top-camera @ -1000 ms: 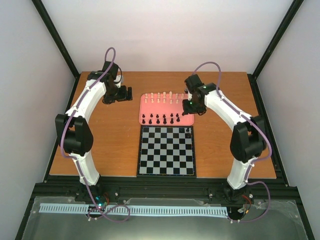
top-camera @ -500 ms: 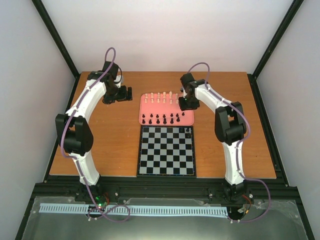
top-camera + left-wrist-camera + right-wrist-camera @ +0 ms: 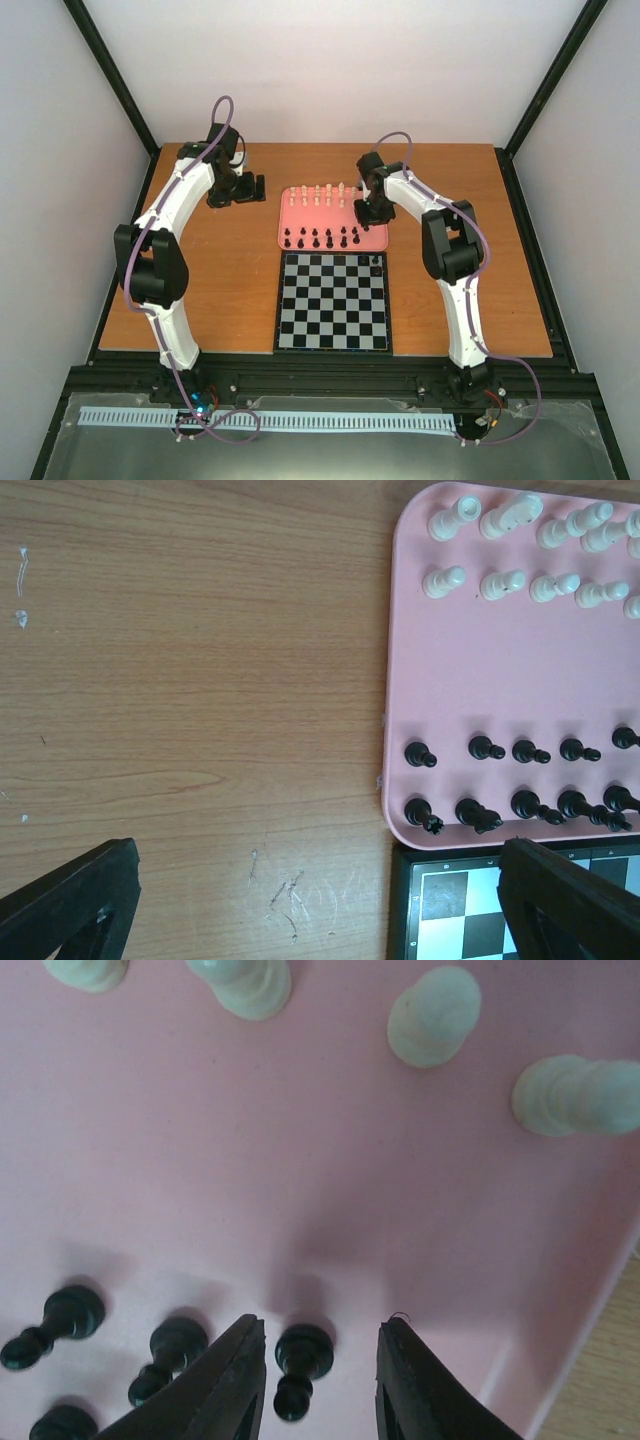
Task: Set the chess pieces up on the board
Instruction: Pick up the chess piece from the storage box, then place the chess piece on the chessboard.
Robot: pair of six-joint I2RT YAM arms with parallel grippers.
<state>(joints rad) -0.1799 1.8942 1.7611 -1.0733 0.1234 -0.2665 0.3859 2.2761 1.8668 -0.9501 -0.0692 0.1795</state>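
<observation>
Closing squarely on the black piece (image 3: 303,1352) looks like the step in hand: the right gripper (image 3: 320,1355) hangs over the pink tray (image 3: 300,1160) with its fingers narrowly apart, holding nothing, and the piece stands between them, closer to one finger than the other. A small sideways shift to centre it should come first, then a straight descent, since a neighbouring black piece (image 3: 172,1345) stands just outside one finger and could be tipped. The white pieces (image 3: 433,1015) lie well beyond the fingertips. The left gripper (image 3: 320,860) idles with its fingers spread wide over bare counter (image 3: 200,680). The board (image 3: 333,300), near the right fingers on their arm-base side, carries three black pieces (image 3: 376,261) at its corner. Which rank the straddled piece is cannot be told from above, and the top view hides the right fingers under the wrist.
</observation>
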